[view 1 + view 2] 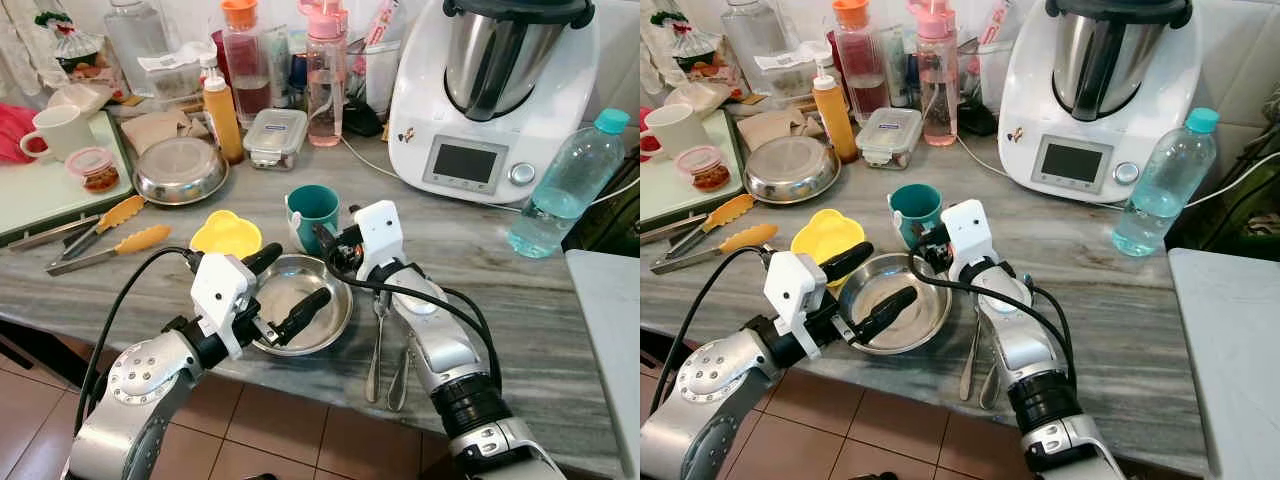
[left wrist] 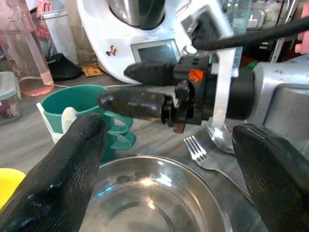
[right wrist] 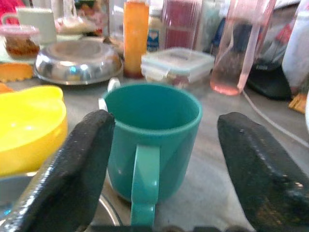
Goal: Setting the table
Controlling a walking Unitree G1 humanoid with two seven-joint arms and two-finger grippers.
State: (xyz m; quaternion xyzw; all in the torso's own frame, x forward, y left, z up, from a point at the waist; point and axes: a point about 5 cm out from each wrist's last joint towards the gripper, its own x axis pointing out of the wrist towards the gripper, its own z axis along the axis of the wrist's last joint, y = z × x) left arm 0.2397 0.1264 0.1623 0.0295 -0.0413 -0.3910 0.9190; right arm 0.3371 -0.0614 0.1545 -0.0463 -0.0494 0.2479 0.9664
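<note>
Lower centre: left gripper point(image 1: 283, 287) spread wide over one steel bowl point(image 1: 300, 317). Beside it, right gripper point(image 3: 159, 159) spread wide, facing one teal mug point(image 1: 313, 212) at centre. Lower right: apparently two utensils point(image 1: 387, 360). One yellow bowl point(image 1: 226, 234) behind.

Back of table point(image 1: 560, 300): white kitchen machine point(image 1: 495, 95) with steel jug and small display. Clear water bottle point(image 1: 570, 185), teal cap, stands just beside it. Pink bottle point(image 1: 325, 85) and lidded clear food container point(image 1: 275, 137) stand near each other; orange sauce bottle point(image 1: 222, 115) beside an upturned steel dish point(image 1: 180, 170). Orange-tipped tongs point(image 1: 100, 235) lie at table edge.
</note>
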